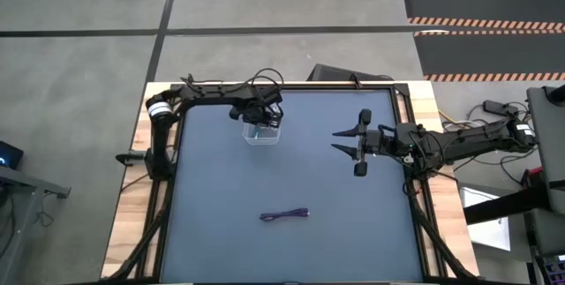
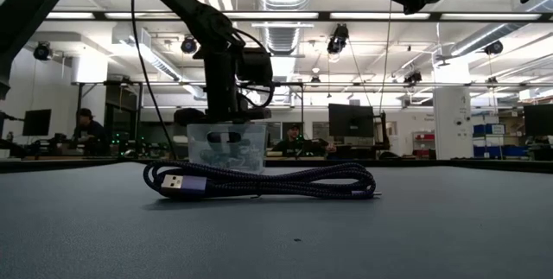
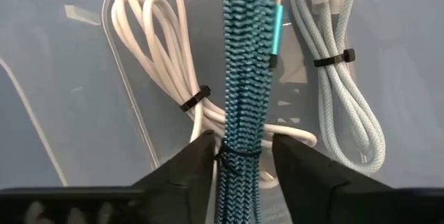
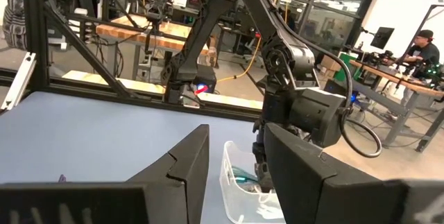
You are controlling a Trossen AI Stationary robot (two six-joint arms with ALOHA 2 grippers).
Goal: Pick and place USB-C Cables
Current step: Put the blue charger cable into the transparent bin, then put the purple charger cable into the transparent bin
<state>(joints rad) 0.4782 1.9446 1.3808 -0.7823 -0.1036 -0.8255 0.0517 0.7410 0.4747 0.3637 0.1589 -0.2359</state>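
Observation:
A clear bin [image 1: 261,133] stands on the blue-grey table, far of its middle. Inside lie two white USB-C cables [image 3: 152,44] [image 3: 340,78] and a teal one [image 3: 246,78], each tied in a bundle. My left gripper [image 3: 243,148] points down into the bin, open, one finger on either side of the teal bundle with a narrow gap at each. A dark purple cable [image 1: 284,215] lies flat on the table near the front edge. My right gripper [image 1: 334,142] hovers open and level at the right, holding nothing.
The table has a raised dark frame [image 1: 402,108] along its far and side edges. Between the bin and the purple cable [image 2: 259,181] the mat is bare. People sit at desks [image 2: 86,128] in the room beyond the table.

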